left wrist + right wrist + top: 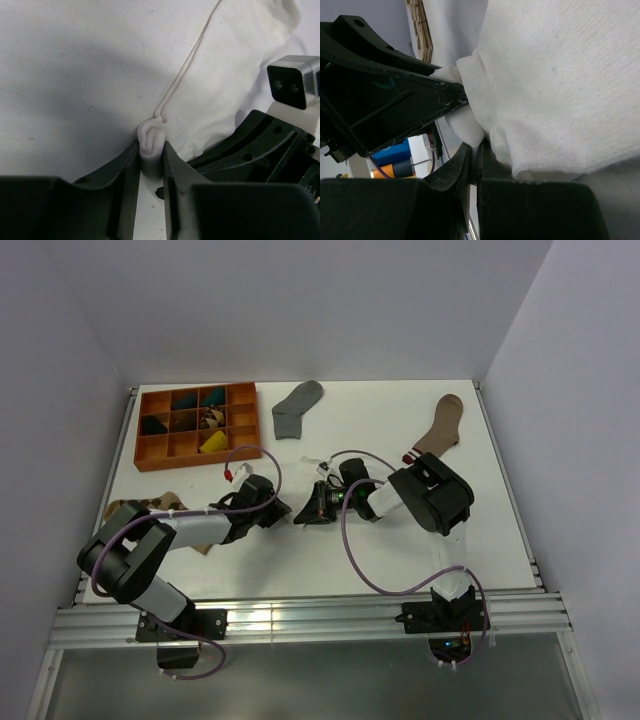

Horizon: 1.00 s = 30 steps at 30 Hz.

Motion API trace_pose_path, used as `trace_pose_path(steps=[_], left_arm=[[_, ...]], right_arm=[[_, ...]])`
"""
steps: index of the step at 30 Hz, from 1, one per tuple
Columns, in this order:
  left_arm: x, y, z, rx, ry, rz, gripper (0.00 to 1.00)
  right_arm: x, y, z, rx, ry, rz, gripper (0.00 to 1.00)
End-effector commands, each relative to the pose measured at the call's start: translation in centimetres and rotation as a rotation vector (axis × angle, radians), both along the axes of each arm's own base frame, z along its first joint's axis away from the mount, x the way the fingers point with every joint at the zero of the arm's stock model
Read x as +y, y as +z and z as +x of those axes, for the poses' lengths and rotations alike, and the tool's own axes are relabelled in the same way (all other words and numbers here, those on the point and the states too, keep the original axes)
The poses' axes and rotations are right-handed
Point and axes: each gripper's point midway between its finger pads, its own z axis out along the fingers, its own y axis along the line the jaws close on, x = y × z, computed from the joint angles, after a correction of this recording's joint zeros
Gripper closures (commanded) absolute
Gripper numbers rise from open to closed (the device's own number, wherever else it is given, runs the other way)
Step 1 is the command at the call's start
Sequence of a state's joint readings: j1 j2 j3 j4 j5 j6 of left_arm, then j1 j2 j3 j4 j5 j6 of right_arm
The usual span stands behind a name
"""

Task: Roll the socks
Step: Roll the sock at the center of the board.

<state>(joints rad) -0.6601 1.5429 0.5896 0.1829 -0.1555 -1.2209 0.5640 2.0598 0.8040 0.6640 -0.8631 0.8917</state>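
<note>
white sock (235, 75), plain knit; edge bunched

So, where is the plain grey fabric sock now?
In the top view, the grey sock lies at the table's far middle, right of the orange compartment tray.

Top cam overhead; wrist cams close (both on white sock (235, 75)).
</note>
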Motion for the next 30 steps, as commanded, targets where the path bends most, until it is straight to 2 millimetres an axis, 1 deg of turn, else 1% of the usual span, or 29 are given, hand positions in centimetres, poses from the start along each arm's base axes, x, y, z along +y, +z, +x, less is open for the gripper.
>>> trace_pose_path(steps=[1,2,3,5,6,8,9,11,12,13,14,17,18,19,20,21,22,23,24,25,26,27,30], left_arm=[[0.8,-1.5,-1.1,0.067,-0.002,0.070,0.74],[0.8,-1.6,-1.1,0.069,-0.002,0.074,0.78],[0.7,-1.4,-0.9,0.064,-0.005,0.077,0.84],[0.8,-1.7,-0.9,0.076,-0.009,0.093,0.90],[0.7,-1.6,-0.8,0.076,-0.015,0.098,0.94],[0.7,-1.8,-0.8,0.083,-0.021,0.111,0.96],[0.6,-1.7,-0.7,0.082,-0.027,0.114,0.99],[0.7,-1.9,-0.8,0.090,-0.034,0.129,1.00],[0.5,-1.7,-0.6,0.084,-0.043,0.134,1.00],[0.5,-1.5,-0.5,0.082,-0.047,0.136,1.00],[0.6,-1.5,-0.6,0.089,-0.057,0.156,1.00],[0.7,-1.5,-0.6,0.095,-0.082,0.189,1.00],[0.6,-1.2,-0.3,0.091,-0.086,0.192,1.00],[0.6,-1.1,-0.3,0.090,-0.087,0.199,1.00],[0.6,-1.0,-0.2,0.088,-0.094,0.204,1.00],[0.6,-0.9,-0.2,0.092,-0.098,0.211,1.00],[0.5,-0.8,-0.1,0.089,-0.102,0.214,1.00],[0.5,-0.6,0.0,0.086,-0.106,0.215,1.00],[0.5,-0.7,-0.1,0.088,-0.108,0.219,1.00],[0.5,-0.6,0.0,0.087,-0.112,0.219,1.00],[0.3,-0.4,0.1,0.084,-0.119,0.218,1.00],[0.3,-0.5,0.0,0.091,-0.124,0.222,1.00],[0.1,-0.5,0.0,0.091,-0.136,0.223,1.00]], right_arm=[[-1.4,-2.1,0.1,-0.002,-0.026,-0.102,0.96],[-1.5,-2.0,0.2,-0.022,-0.027,-0.112,0.94],[-1.6,-1.4,0.8,-0.076,-0.029,-0.124,0.90],[-1.9,-1.1,0.8,-0.102,-0.026,-0.152,0.84],[-2.0,-0.1,1.3,-0.165,-0.028,-0.158,0.77],[-2.4,0.4,1.3,-0.205,-0.023,-0.187,0.71],[-2.3,1.5,1.5,-0.279,-0.004,-0.192,0.66],[-2.8,1.9,1.7,-0.344,-0.004,-0.239,0.62],[-2.8,2.8,1.4,-0.413,0.022,-0.261,0.59],[-3.1,2.8,1.8,-0.464,0.008,-0.305,0.57],[-3.0,3.9,1.7,-0.548,0.030,-0.320,0.53],[-3.8,4.4,2.1,-0.698,0.039,-0.413,0.51],[-3.2,5.4,1.7,-0.761,0.058,-0.406,0.50],[-3.0,5.9,1.6,-0.807,0.066,-0.406,0.50],[-3.4,5.6,1.7,-0.872,0.069,-0.447,0.50],[-3.0,6.6,1.8,-0.936,0.056,-0.435,0.50],[-2.4,6.7,1.2,-0.974,0.076,-0.437,0.50],[-2.1,6.6,1.0,-1.019,0.092,-0.457,0.50],[-2.2,6.5,1.3,-1.036,0.086,-0.473,0.50],[-1.8,6.6,1.0,-1.054,0.094,-0.471,0.50],[-2.0,6.3,1.2,-1.091,0.104,-0.498,0.50],[-1.8,6.5,1.3,-1.117,0.097,-0.499,0.50],[-1.4,6.3,0.8,-1.172,0.111,-0.530,0.50]])
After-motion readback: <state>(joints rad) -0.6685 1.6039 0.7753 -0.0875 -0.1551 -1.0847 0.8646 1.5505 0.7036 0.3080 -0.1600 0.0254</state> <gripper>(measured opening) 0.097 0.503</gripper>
